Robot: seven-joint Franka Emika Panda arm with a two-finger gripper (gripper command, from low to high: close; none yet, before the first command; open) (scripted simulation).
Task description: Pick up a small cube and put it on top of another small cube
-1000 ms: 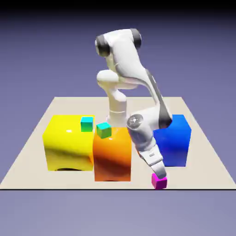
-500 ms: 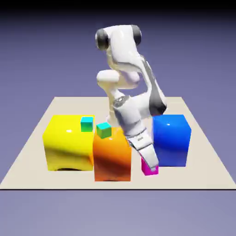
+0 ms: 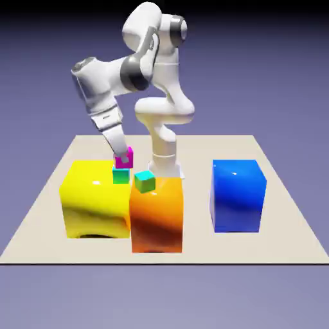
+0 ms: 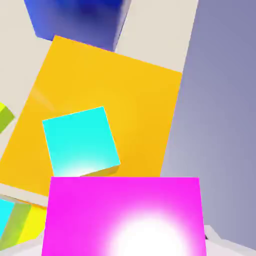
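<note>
Exterior view now puts the gripper point(image 3: 124, 158), clamped on the magenta cube point(image 3: 128, 159), over the cyan cube point(image 3: 121, 175) instead of beside the blue block point(image 3: 238, 196), so placing looks next. Around and below it, I count three small cubes and three big blocks.

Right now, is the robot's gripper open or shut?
Shut, on the small magenta cube. The hand view shows the cube filling the space between the grey tips of the gripper.
</note>
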